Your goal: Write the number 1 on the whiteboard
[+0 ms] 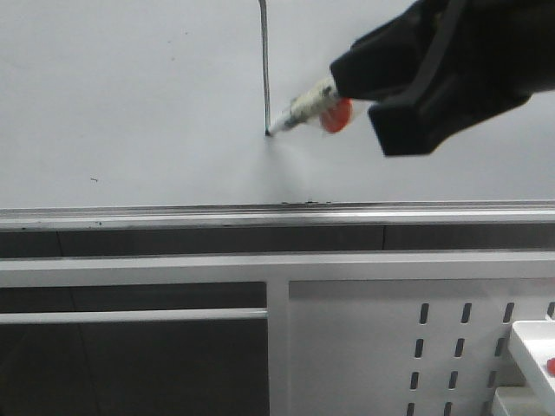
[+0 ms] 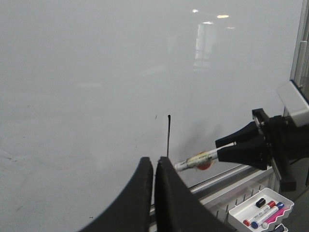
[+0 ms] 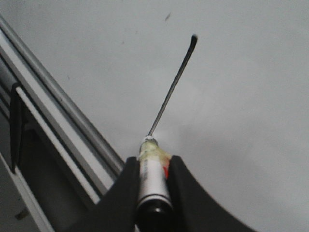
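Gripping the marker (image 1: 303, 110) in its right end effector (image 3: 153, 166), the robot has the tip on the whiteboard (image 1: 130, 95) at the foot of the number 1 (image 1: 264, 61); stroke looks nearly finished, left end effector (image 2: 154, 166) clenched empty

Top of the number 1 (image 1: 264, 61) cut off by the front view's upper edge. Marker (image 3: 152, 181) rear hidden between right gripper (image 3: 153, 166) fingers. Tray (image 2: 260, 212) markers' labels too small to be read.
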Action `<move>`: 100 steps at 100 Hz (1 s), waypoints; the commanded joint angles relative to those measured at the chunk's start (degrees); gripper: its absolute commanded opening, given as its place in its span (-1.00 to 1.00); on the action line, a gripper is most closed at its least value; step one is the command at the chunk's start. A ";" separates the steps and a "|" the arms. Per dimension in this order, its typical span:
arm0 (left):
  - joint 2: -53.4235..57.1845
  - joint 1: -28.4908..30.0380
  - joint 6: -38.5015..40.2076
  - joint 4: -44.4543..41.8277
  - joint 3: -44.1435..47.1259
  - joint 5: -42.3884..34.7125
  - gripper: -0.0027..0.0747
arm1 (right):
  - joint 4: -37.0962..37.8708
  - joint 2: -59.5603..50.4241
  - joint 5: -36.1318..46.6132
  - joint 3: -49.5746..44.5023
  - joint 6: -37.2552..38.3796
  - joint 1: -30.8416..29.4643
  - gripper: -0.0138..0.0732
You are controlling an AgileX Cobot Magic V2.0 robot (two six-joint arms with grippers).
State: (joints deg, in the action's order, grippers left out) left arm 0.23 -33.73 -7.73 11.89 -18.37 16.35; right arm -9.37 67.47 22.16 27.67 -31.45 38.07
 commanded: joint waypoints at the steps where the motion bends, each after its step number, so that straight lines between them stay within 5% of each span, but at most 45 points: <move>1: -0.71 0.07 0.69 1.64 -1.33 -3.65 -0.98 | -1.29 1.67 4.60 1.38 -0.35 -0.53 -0.85; 47: -0.71 0.07 0.69 7.97 -1.33 -3.65 -0.98 | -1.29 -0.79 3.48 1.97 0.92 2.87 -0.86; 65: -0.82 0.07 0.69 8.03 -1.47 0.40 -0.98 | -1.29 -13.21 -10.23 3.93 3.01 13.24 -0.86; 77: -4.69 0.07 -1.55 8.03 -4.17 12.51 -0.93 | -1.41 -18.11 -24.08 8.86 3.01 17.64 -0.86; 88: -12.38 0.07 -11.28 9.33 -9.47 22.00 -0.61 | -1.52 -17.76 -39.46 16.15 3.01 17.76 -0.86; 100: -20.29 0.07 -27.24 13.84 -16.08 24.84 -0.25 | -1.63 -15.64 -45.22 23.09 3.01 17.76 -0.86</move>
State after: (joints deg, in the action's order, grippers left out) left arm -14.19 -33.73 -24.12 21.52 -28.67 42.51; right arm -10.74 51.05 -21.74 44.54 -28.65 55.60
